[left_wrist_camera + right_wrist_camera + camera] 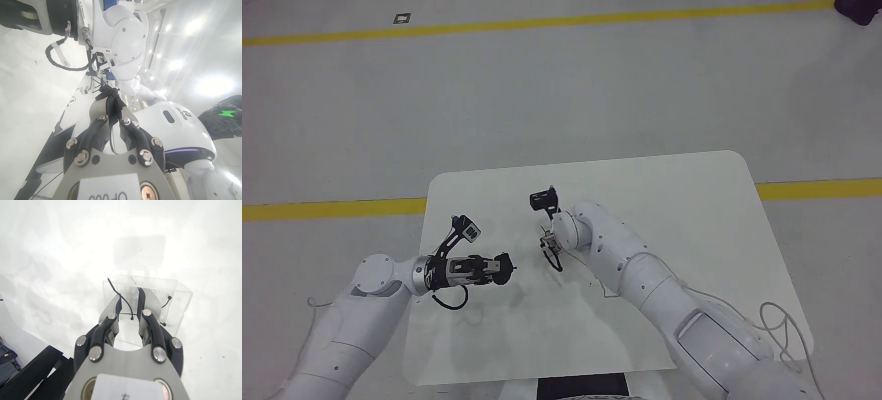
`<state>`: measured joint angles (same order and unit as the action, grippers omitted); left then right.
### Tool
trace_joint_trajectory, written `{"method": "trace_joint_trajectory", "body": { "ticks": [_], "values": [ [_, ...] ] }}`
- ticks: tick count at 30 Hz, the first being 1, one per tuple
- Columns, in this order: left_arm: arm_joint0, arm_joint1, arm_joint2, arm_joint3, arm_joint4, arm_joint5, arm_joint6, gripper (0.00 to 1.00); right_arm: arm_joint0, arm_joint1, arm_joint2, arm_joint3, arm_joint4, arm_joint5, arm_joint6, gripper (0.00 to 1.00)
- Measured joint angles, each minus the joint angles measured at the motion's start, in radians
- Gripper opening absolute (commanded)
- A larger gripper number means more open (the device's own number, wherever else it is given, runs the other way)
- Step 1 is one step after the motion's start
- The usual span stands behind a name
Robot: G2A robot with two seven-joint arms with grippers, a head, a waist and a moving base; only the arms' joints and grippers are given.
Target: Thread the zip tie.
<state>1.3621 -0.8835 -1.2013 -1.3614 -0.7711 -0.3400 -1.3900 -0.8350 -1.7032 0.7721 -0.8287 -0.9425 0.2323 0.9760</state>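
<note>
We see a white label (110, 186) on the left gripper (113, 102), clenched on a thin black zip tie (111, 136); the right gripper (129, 298) is partly open and closing.

Clear box (181, 306) walls around right gripper (130, 294), left gripper (509, 266) near, free room over table (692, 200) beyond

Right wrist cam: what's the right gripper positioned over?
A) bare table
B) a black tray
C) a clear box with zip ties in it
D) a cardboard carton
C: the right gripper is open, its fingers apart over a clear box that holds several black zip ties.
</note>
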Motion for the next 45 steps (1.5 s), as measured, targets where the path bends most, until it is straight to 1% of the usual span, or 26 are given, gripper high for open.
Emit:
{"method": "trace_joint_trajectory", "body": {
  "ticks": [3, 7, 11, 14, 19, 23, 25, 30, 32, 35, 40, 45],
  "values": [
    [0.0, 0.0, 0.0, 0.0, 0.0, 0.0, 0.0, 0.0, 0.006, -0.004, -0.004, 0.014, 0.003, -0.001, -0.006, 0.0],
    [0.0, 0.0, 0.0, 0.0, 0.0, 0.0, 0.0, 0.0, 0.012, -0.008, -0.002, 0.018, 0.007, 0.004, -0.015, 0.0],
    [0.0, 0.0, 0.0, 0.0, 0.0, 0.0, 0.0, 0.0, 0.008, -0.004, 0.01, -0.011, 0.004, 0.021, -0.008, 0.0],
    [0.0, 0.0, 0.0, 0.0, 0.0, 0.0, 0.0, 0.0, -0.006, 0.004, 0.028, -0.053, 0.003, 0.032, 0.009, 0.0],
    [0.0, 0.0, 0.0, 0.0, 0.0, 0.0, 0.0, 0.0, -0.048, 0.029, 0.072, -0.152, -0.019, 0.046, 0.052, 0.0],
    [0.0, 0.0, 0.0, 0.0, 0.0, 0.0, 0.0, 0.0, -0.091, 0.052, 0.12, -0.233, -0.03, 0.043, 0.081, 0.0],
    [0.0, 0.0, 0.0, 0.0, 0.0, 0.0, 0.0, 0.0, -0.118, 0.064, 0.148, -0.278, -0.022, 0.032, 0.091, 0.0],
    [0.0, 0.0, 0.0, 0.0, 0.0, 0.0, 0.0, 0.0, -0.18, 0.087, 0.223, -0.363, 0.048, -0.016, 0.109, 0.0],
    [0.0, 0.0, 0.0, 0.0, 0.0, 0.0, 0.0, 0.0, -0.195, 0.093, 0.244, -0.379, 0.076, -0.035, 0.117, 0.0],
    [0.0, 0.0, 0.0, 0.0, 0.0, 0.0, 0.0, 0.0, -0.21, 0.099, 0.266, -0.392, 0.119, -0.061, 0.132, 0.0],
    [0.0, 0.0, 0.0, 0.0, 0.0, 0.0, 0.0, 0.0, -0.228, 0.107, 0.3, -0.408, 0.225, -0.099, 0.154, 0.0],
    [0.0, 0.0, 0.0, 0.0, 0.0, 0.0, 0.0, 0.0, -0.238, 0.119, 0.353, -0.417, 0.357, -0.128, 0.217, 0.0]
  ]
}}
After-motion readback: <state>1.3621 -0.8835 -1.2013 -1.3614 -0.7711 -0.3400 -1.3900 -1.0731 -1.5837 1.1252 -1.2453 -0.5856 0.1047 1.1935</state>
